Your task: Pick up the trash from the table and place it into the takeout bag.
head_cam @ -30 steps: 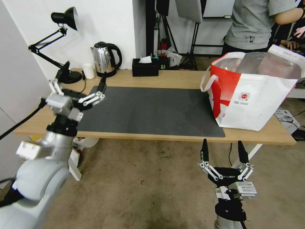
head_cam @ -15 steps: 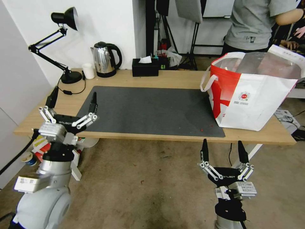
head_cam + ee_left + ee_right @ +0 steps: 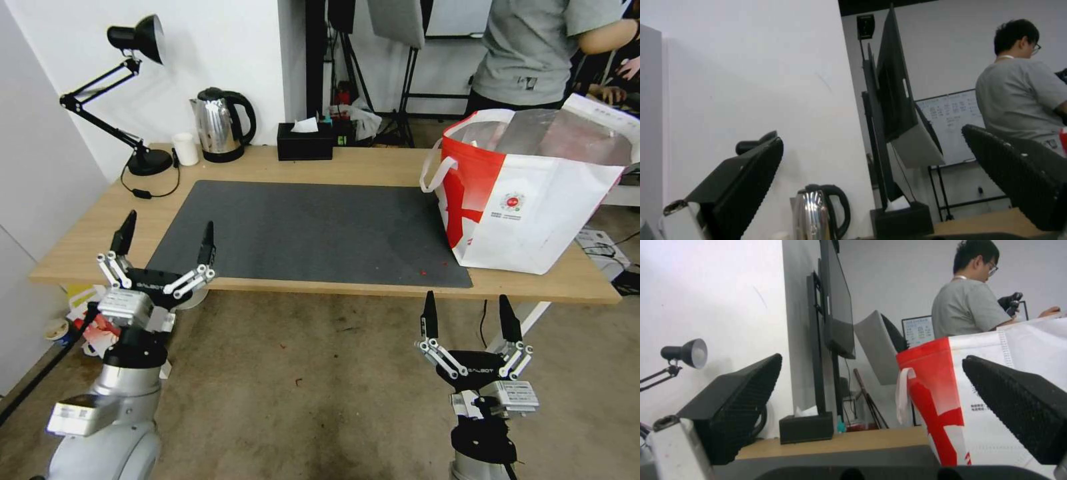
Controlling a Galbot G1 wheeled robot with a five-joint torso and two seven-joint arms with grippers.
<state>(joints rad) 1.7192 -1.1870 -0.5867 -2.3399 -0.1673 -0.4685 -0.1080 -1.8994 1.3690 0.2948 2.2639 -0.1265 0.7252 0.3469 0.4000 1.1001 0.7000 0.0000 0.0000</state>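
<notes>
Left gripper [image 3: 165, 241]: raised at the table's near left corner, fingers pointing up and spread wide, holding nothing.
Right gripper [image 3: 470, 317]: raised in front of the table's near edge, right of centre, jaws apart and empty.
Takeout bag [image 3: 533, 213]: one, standing open on the table's right end, red panel toward the mat, foil lining showing.
Table [image 3: 373, 167]: light wood; one dark grey mat [image 3: 313, 230] with a few red crumbs near the bag.
Far edge: one desk lamp [image 3: 127, 87], one small white cup [image 3: 185, 148], one steel kettle [image 3: 220, 125], one black tissue box [image 3: 305, 141].
Room: white wall, brownish floor.
</notes>
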